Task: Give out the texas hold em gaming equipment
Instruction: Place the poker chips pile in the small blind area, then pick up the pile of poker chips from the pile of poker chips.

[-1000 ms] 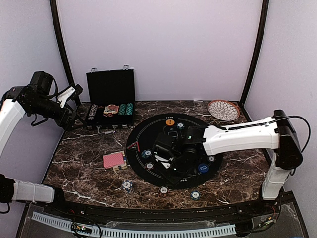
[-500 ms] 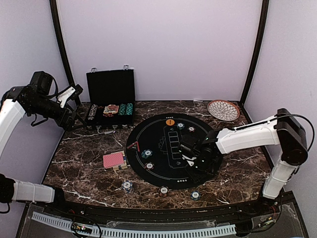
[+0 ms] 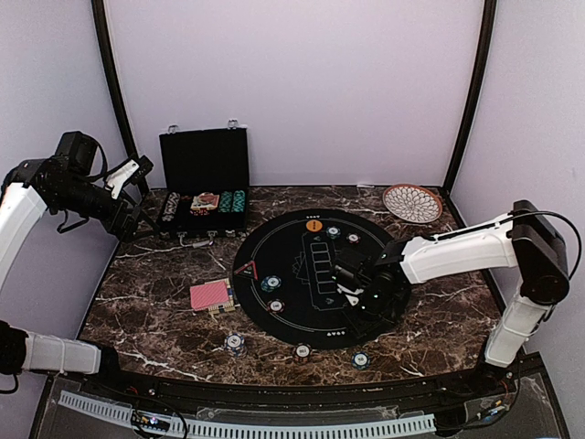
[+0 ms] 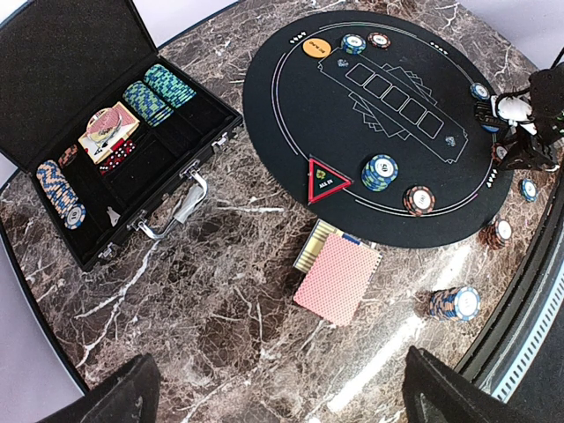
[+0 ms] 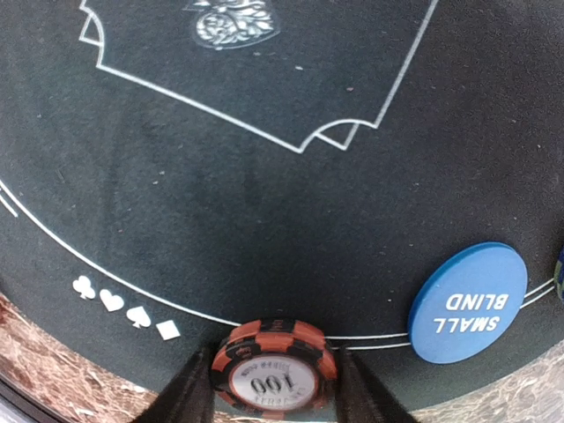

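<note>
Low over the right front part of the round black mat (image 3: 285, 240) is my right gripper (image 3: 359, 306). In the right wrist view its two fingers (image 5: 189, 392) flank a small stack of orange striped poker chips (image 5: 274, 367) marked 100, close against both sides; the stack rests on the mat's white border line. A blue "small blind" disc (image 5: 467, 304) lies just right of it. The orange disc (image 3: 313, 225) sits at the mat's far edge. A pink-backed card deck (image 3: 210, 295) lies left of the mat. My left gripper (image 3: 135, 172) hangs open, high at the far left.
An open black chip case (image 3: 204, 183) stands at the back left, a patterned plate (image 3: 411, 203) at the back right. Chip stacks (image 3: 235, 344) line the front edge of the table and sit on the mat's left part (image 3: 271, 284), beside a red triangle marker (image 3: 247, 271).
My right arm swung from the mat's middle to its right front part and lowered there, uncovering the mat's centre. The left arm has not moved.
</note>
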Motion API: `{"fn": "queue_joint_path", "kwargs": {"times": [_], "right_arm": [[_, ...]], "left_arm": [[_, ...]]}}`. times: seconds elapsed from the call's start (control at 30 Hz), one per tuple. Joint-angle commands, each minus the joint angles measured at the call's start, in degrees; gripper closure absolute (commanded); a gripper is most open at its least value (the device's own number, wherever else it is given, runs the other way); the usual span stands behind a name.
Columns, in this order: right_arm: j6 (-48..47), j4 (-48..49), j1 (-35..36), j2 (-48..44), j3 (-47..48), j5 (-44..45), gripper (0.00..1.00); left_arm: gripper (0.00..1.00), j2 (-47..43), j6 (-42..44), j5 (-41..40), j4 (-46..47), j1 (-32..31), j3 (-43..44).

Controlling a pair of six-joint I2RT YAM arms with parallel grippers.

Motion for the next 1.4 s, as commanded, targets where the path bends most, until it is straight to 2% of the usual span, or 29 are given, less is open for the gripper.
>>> {"fn": "queue_joint_path", "kwargs": {"times": [0.0,0.2,0.37,0.5,0.73,0.87,1.0,1.37], "right_arm": [[0.5,0.1,-1.1,-1.3,0.4,3.1,0.46],[0.4,-5.2,0.4,-4.1,8.6,5.1,0.37],[0.0,-9.0,5.5,-1.3,19.4,6.4,0.33],[-1.7,-9.6,10.3,5.5,31.1,5.1,0.25],[-8.7,-10.6,15.1,20.7,51.2,-2.9,0.08],[-14.4,-14.0,17.6,28.0,60.7,-3.8,0.04],[-16.8,-15.2,18.4,31.1,64.5,-5.1,0.03],[-18.2,-14.8,19.3,32.9,63.0,-5.7,0.07]], "left_arm": [[0.01,-0.8,0.8,0.4,-0.7,-0.3,0.4],[0.01,-0.3,0.7,0.4,-0.9,-0.3,0.4],[0.01,-0.3,0.6,-0.4,-0.5,-0.3,-0.4],[0.01,-0.6,0.7,-0.8,-0.3,-0.3,-1.2],[0.01,-1.1,1.0,-0.9,-0.5,-0.3,-1.1],[0.01,-1.2,1.1,-0.7,-0.9,-0.3,-0.7],[0.01,-1.6,1.2,-0.9,-0.3,-0.3,-1.3],[0.01,-2.6,1.4,-0.8,-0.3,-0.3,-2.1]]}}
